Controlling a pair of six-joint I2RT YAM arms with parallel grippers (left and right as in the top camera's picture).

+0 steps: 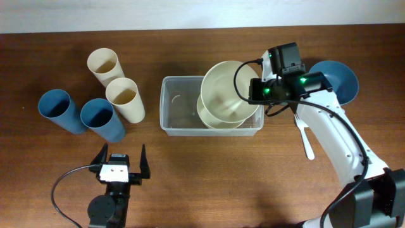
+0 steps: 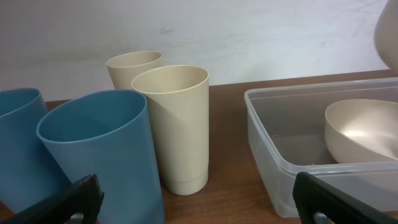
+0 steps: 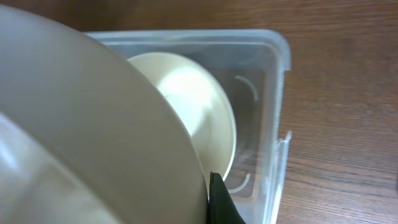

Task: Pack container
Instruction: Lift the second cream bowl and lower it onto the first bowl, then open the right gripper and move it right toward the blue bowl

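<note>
The clear container [image 1: 180, 104] stands mid-table with one cream bowl [image 1: 215, 120] lying in its right half. Above that bowl hangs a second cream bowl [image 1: 224, 88], tilted, with my right gripper [image 1: 256, 90] shut on its rim. In the right wrist view the held bowl [image 3: 81, 124] fills the left side, one black finger [image 3: 221, 202] presses its outer wall, and the bowl in the container [image 3: 193, 106] shows below inside the container's wall [image 3: 283, 62]. My left gripper [image 1: 120, 159] stands open near the front edge, empty; its view shows the container [image 2: 267, 143] at the right.
Two cream cups [image 1: 104, 66] [image 1: 125, 98] and two blue cups [image 1: 61, 111] [image 1: 101, 119] stand left of the container, right in front of the left gripper [image 2: 199, 205]. A blue bowl [image 1: 338, 79] and a white utensil [image 1: 307, 142] lie at the right.
</note>
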